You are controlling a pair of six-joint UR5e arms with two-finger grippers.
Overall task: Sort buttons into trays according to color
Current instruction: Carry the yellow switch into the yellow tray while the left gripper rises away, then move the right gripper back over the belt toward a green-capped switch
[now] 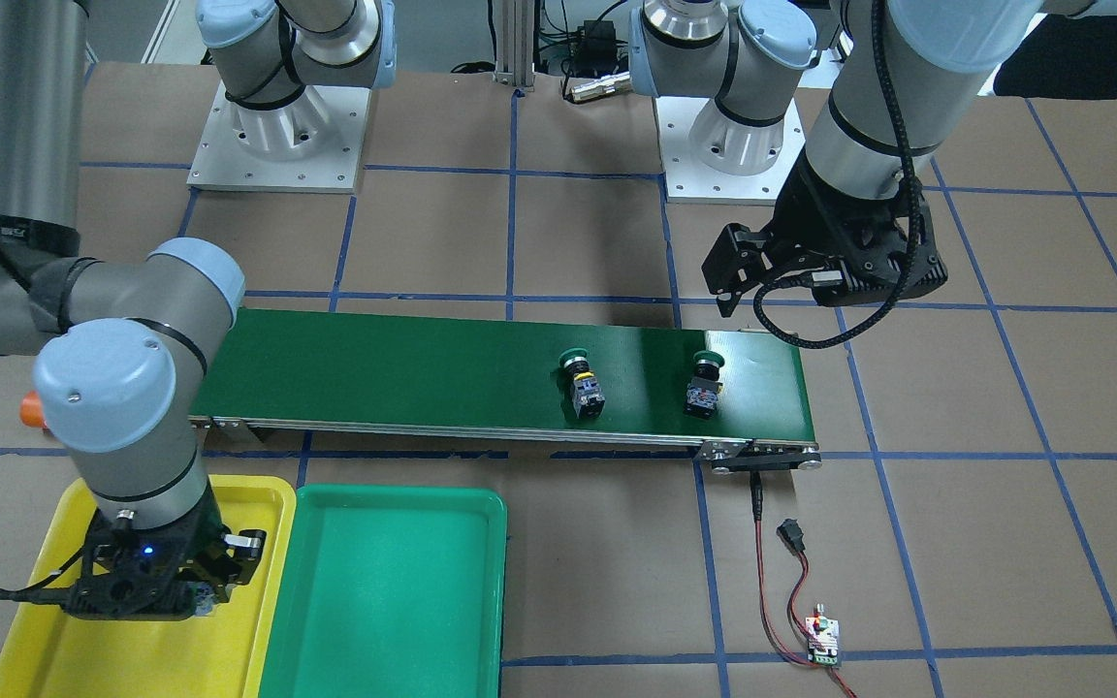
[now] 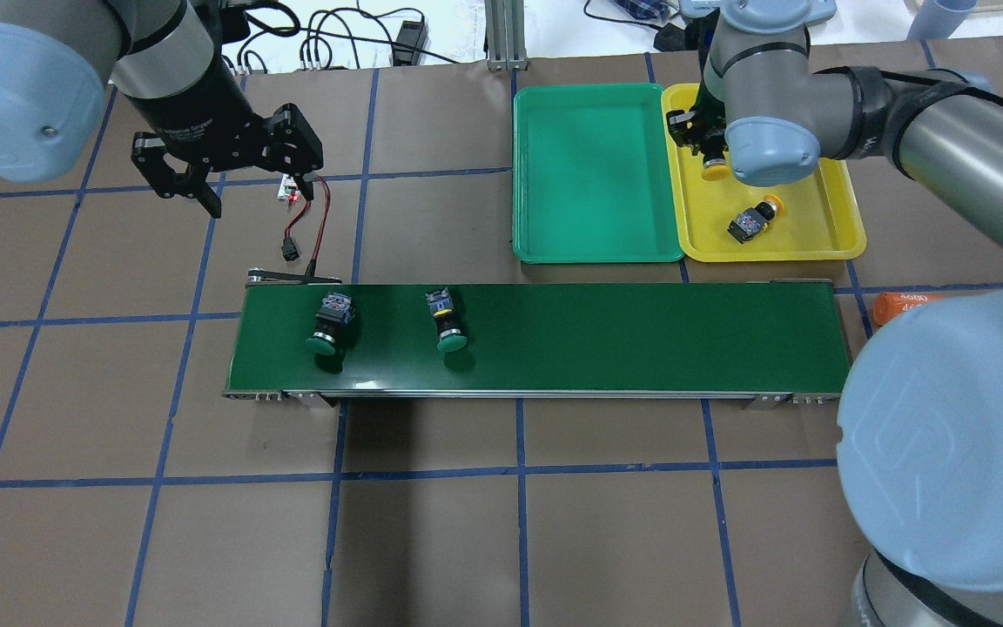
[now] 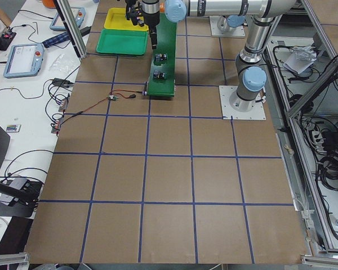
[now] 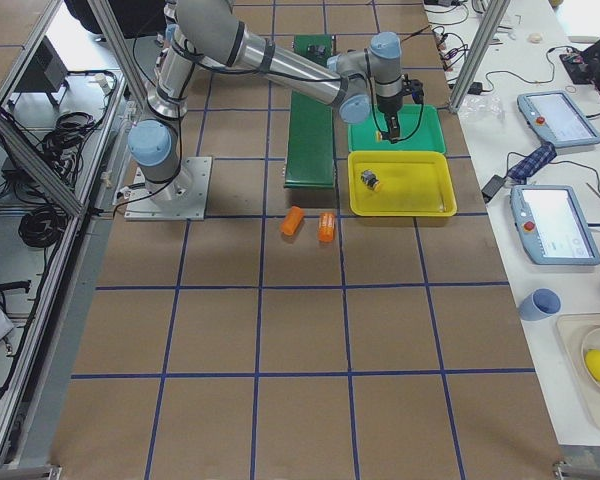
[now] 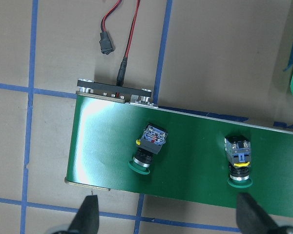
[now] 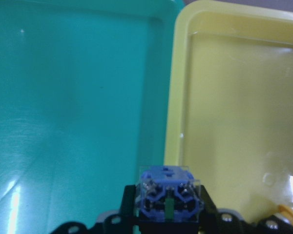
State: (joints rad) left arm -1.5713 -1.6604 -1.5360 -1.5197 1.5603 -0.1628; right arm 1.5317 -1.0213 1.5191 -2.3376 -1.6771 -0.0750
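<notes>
I read this as the release step for a yellow one, with the green pair not yet started.

Nearest me, the conveyor belt [image 2: 641, 340] carries two green-capped buttons toward its left end, the left green button [image 2: 327, 322] and the right green button [image 2: 445, 324]. Both lie on their sides, apart from each other, caps toward the near edge. Just past that left end the left gripper [image 5: 168, 217] hangs above the table with its fingers spread wide and nothing between them.

Farther out on the right sit the two trays, touching side by side: the green tray [image 2: 597, 174], which has no button in it, and the yellow tray [image 2: 771, 255] to its right. One loose yellow button [image 2: 750, 222] lies in the yellow tray. At that tray's far left corner the right gripper [image 2: 703, 148] pinches the held yellow button [image 6: 170, 192], cap toward the belt. The button hangs clear of the tray floor.

Next, I judge, the right fingers must part low over the yellow tray, then lift straight off.

Count: four buttons, two yellow, two green; two trays; two orange cylinders [image 4: 310, 225] near the belt's right end.
</notes>
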